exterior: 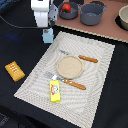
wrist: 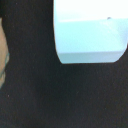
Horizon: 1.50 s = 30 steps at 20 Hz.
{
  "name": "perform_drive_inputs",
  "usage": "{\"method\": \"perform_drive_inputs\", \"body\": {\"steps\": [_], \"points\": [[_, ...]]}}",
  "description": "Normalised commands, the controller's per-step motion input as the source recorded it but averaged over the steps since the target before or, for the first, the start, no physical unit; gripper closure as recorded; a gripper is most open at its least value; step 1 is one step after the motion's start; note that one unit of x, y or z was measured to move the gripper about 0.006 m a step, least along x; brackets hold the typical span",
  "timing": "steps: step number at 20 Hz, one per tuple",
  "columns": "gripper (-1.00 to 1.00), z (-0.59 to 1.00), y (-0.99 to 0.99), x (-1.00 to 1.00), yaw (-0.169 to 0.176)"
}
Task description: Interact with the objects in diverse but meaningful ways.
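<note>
Black table (exterior: 20, 100) with a pale woven mat (exterior: 95, 75) laid on it at an angle, and a brown board (exterior: 100, 29) along the far edge. On the mat: round tan plate (exterior: 69, 67) in the middle, wooden-handled fork (exterior: 74, 84) on its near side, wooden-handled knife (exterior: 82, 58) on its far side. Yellow butter block (exterior: 55, 90) lies on the mat near the fork's tined end. Orange cracker (exterior: 14, 70) sits off the mat on the bare table, toward the exterior view's left, well apart from the rest. On the board: grey two-handled pot (exterior: 92, 13), empty as far as visible; beside it a smaller grey bowl (exterior: 68, 10) holding a small red ball (exterior: 65, 7). Edge of a third vessel (exterior: 123, 17) at the exterior view's right. White arm is over the bare table just beside the mat's far corner, pale blue fingers (exterior: 47, 27) pointing down. Wrist view shows a pale blue finger close up against the black table. Can't tell whether the fingers are clamped shut or open.
</note>
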Motion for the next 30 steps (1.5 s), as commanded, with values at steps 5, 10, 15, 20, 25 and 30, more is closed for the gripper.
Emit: {"method": "perform_drive_inputs", "body": {"steps": [5, 10, 15, 20, 25, 30], "points": [[-1.0, -0.28, 0.01, 0.0, 0.0], [-1.0, -0.25, 0.15, 0.01, 0.0], [-1.0, -0.19, 0.33, 0.06, 0.0], [-1.0, -0.17, 0.4, 0.1, 0.0], [-1.0, -0.23, 0.25, 0.03, 0.0], [-1.0, -0.25, 0.16, 0.01, 0.0]]}}
